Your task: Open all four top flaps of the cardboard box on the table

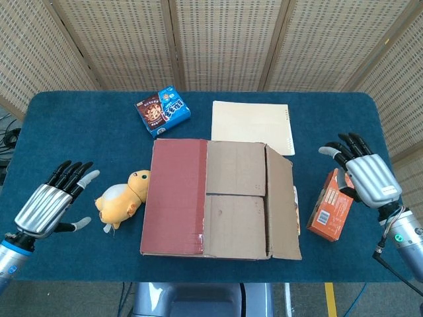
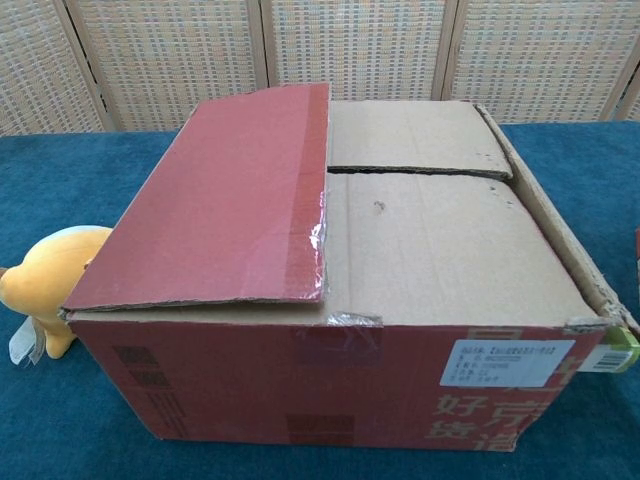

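Woven screens stand behind a blue-covered counter (image 1: 79, 125), and the cardboard box (image 1: 218, 205) sits at its middle. Judging by the flaps, you have one done: the right flap (image 1: 282, 201) hangs folded down outside the box, while the red left flap (image 1: 177, 195) and the two inner flaps (image 1: 234, 198) lie shut. Your left hand (image 1: 47, 206) hovers left of the box beyond the plush toy (image 1: 122, 198), fingers spread and empty; your right hand (image 1: 367, 173) is half open, right of the box by the orange carton (image 1: 327, 211). Next, likely bring the left hand to the red flap's free edge and lift it outward.
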